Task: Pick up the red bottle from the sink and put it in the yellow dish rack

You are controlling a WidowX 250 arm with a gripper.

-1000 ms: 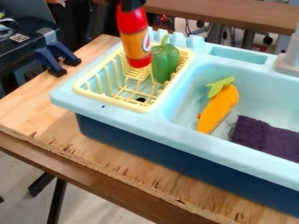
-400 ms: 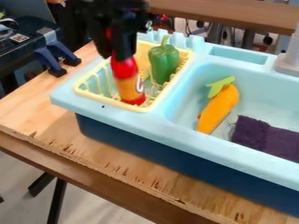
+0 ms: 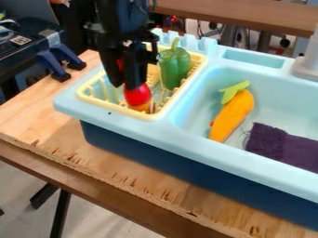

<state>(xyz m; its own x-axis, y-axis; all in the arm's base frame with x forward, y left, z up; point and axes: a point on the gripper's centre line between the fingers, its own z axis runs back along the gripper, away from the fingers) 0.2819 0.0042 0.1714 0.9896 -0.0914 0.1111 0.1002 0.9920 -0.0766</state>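
The black gripper (image 3: 125, 82) hangs over the left part of the yellow dish rack, its fingers around a red and orange bottle (image 3: 138, 95). A bit of red shows between the fingers, and the bottle's lower part is down inside the rack (image 3: 91, 97), tilted and partly hidden by the front rim. Right of the bottle, a green pepper (image 3: 174, 66) stands in the same rack, apart from the gripper. In the sink basin lie an orange carrot with a green top (image 3: 231, 115) and a dark purple cloth (image 3: 282, 146).
The light blue sink (image 3: 211, 155) sits on a wooden table (image 3: 49, 121). A grey faucet (image 3: 307, 65) rises at its right back. Blue clamps (image 3: 55, 65) grip the table's left back edge, and a brown ledge (image 3: 242, 16) runs behind.
The gripper has come down into view with the bottle, which has moved lower and toward the rack's front. The rack has not moved; the pepper, carrot and cloth look much the same.
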